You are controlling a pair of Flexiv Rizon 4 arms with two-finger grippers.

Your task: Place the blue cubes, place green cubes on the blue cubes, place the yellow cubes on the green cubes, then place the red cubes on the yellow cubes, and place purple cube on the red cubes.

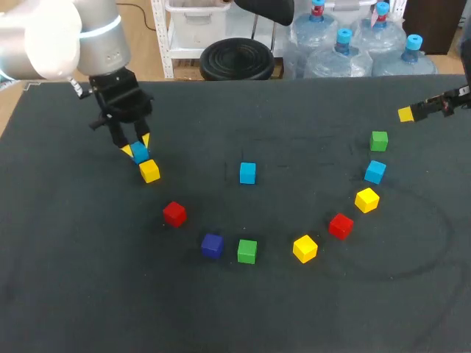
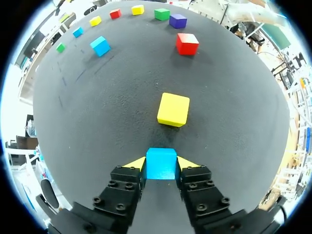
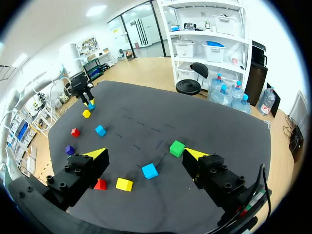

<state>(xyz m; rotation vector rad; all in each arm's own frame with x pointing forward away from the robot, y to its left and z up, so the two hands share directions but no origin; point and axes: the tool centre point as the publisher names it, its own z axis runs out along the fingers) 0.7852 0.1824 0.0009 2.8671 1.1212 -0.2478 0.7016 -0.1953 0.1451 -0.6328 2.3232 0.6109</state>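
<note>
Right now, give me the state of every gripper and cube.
left gripper: shut on blue cube.
right gripper: open, empty.
blue cube: clamped in left gripper.
yellow cube: loose, ahead of it, apart.
red cube: loose, unstacked.
purple cube: loose, unstacked.
green cube: loose, unstacked.
middle blue cube: loose, unstacked.
second yellow cube: loose, unstacked.
second red cube: loose, unstacked.
third yellow cube: loose, unstacked.
third blue cube: loose, unstacked.
second green cube: loose, unstacked.

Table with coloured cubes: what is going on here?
The left gripper is shut on a blue cube near the table's left side, with a yellow cube just ahead of it. The right gripper is open and holds nothing. The other cubes lie singly on the table; nothing is stacked yet.
</note>
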